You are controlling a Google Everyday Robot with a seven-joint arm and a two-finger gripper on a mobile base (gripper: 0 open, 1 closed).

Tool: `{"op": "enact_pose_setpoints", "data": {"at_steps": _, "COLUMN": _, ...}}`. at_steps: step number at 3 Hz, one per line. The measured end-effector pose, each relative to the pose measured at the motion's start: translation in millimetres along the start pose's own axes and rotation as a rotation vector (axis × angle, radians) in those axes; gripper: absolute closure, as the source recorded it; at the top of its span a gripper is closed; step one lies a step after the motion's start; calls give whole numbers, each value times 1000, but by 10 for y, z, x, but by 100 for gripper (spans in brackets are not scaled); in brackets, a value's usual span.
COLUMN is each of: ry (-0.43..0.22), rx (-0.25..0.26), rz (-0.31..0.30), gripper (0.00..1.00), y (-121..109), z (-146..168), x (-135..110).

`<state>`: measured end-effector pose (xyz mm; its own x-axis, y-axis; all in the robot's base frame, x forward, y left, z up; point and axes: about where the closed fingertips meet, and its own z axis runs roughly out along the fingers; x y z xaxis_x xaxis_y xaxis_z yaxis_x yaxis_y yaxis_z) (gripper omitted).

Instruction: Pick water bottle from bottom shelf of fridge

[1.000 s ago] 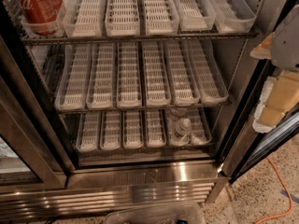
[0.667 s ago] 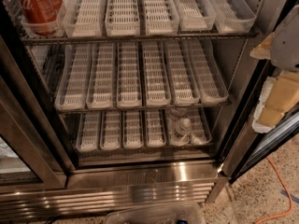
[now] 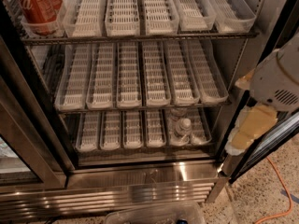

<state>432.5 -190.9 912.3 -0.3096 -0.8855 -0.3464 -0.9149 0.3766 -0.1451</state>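
Observation:
The open fridge (image 3: 140, 190) holds three wire racks of white slotted trays. The bottom shelf (image 3: 121, 139) is the lowest, dimmest rack. The water bottle (image 3: 182, 127), clear ribbed plastic with a whitish-grey cap, stands in the fifth tray lane from the left, near the front. My gripper (image 3: 252, 125) is at the right edge, outside the fridge beside its right door frame, at about the height of the bottom shelf and to the right of the bottle. Its yellowish pad and white housing show.
Red cola cans (image 3: 37, 6) stand at the top rack's left end. A silver-grey door frame (image 3: 28, 125) runs down the left. A clear plastic bin (image 3: 154, 214) sits on the floor in front of the base grille. An orange cable (image 3: 280, 195) lies on the speckled floor at right.
My gripper and arm have moved in from the right edge, toward the fridge opening. The bottle and trays have not moved.

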Motion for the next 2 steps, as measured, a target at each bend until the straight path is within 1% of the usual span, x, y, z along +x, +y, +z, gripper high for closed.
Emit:
{"op": "enact_pose_setpoints", "data": {"at_steps": 1, "ry": -88, "rx": -31, "rz": 104, "gripper": 0, "y": 224, "z": 401, "x": 119}}
{"op": "enact_pose_setpoints", "data": {"at_steps": 2, "ry": -146, "rx": -70, "rz": 175, "gripper": 0, "y": 445, "z": 759, "x": 224}}
